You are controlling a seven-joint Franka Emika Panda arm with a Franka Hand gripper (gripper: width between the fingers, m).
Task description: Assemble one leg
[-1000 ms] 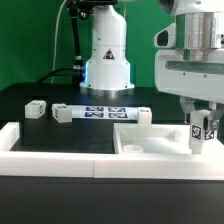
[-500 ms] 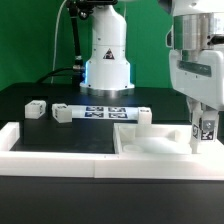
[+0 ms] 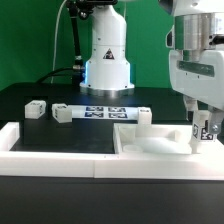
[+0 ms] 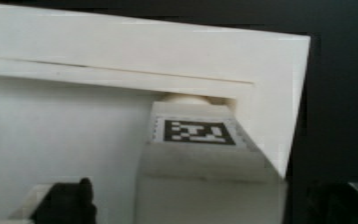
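My gripper (image 3: 205, 122) is at the exterior view's right, open around the leg (image 3: 203, 136), a small white block with a black-and-white tag. It stands upright, its lower end down at the near right corner of the big flat white panel (image 3: 150, 143). In the wrist view the leg (image 4: 202, 150) runs down between my two dark fingers (image 4: 62, 203), tag facing the camera, its far end against the panel (image 4: 87, 100) near a corner. Whether the end touches the panel is hidden.
Further small white legs lie on the black table: one at the far left (image 3: 37, 108), one by the marker board's left end (image 3: 62, 113), one by its right end (image 3: 141, 117). The marker board (image 3: 100, 112) lies mid-table. A raised white wall (image 3: 55, 143) runs along the front. The robot base (image 3: 107, 62) stands behind.
My gripper has opened around the leg; in the last half second it has barely moved.
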